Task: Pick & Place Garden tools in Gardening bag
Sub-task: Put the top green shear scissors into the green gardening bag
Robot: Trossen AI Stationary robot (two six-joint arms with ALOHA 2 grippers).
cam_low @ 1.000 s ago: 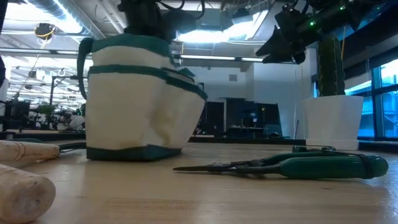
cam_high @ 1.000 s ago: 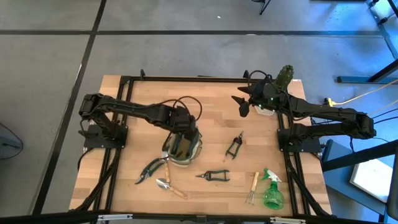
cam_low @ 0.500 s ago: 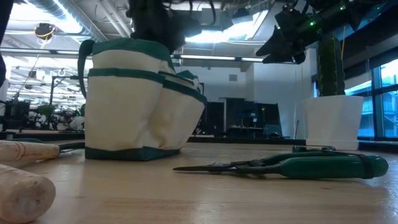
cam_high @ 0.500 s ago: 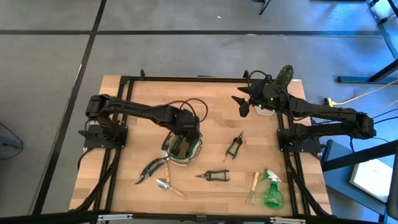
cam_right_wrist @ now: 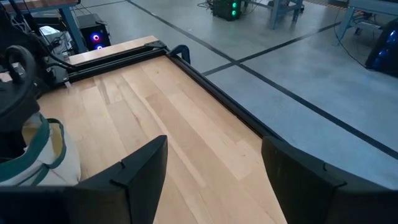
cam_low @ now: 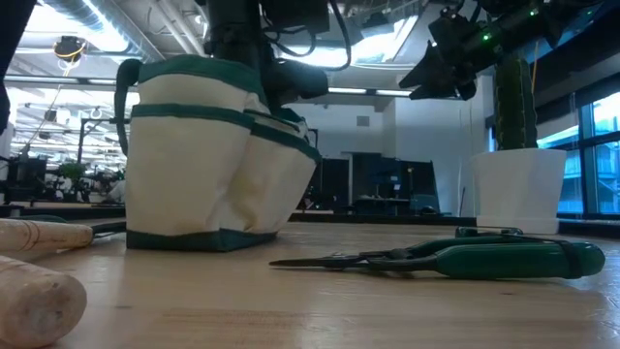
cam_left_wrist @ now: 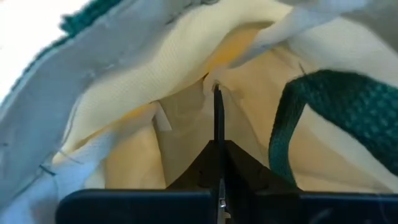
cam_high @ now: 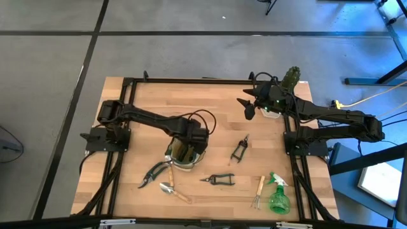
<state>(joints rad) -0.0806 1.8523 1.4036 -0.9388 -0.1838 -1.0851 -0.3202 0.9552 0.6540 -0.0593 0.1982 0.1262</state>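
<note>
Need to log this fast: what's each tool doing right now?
Left tool: closed, down inside the bag, holding a thin dark tool.
Right tool: open, empty.

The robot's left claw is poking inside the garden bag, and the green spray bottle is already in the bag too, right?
Not quite. The left gripper is inside the bag, but the high view shows the spray bottle lying on the table near its front right corner.
</note>
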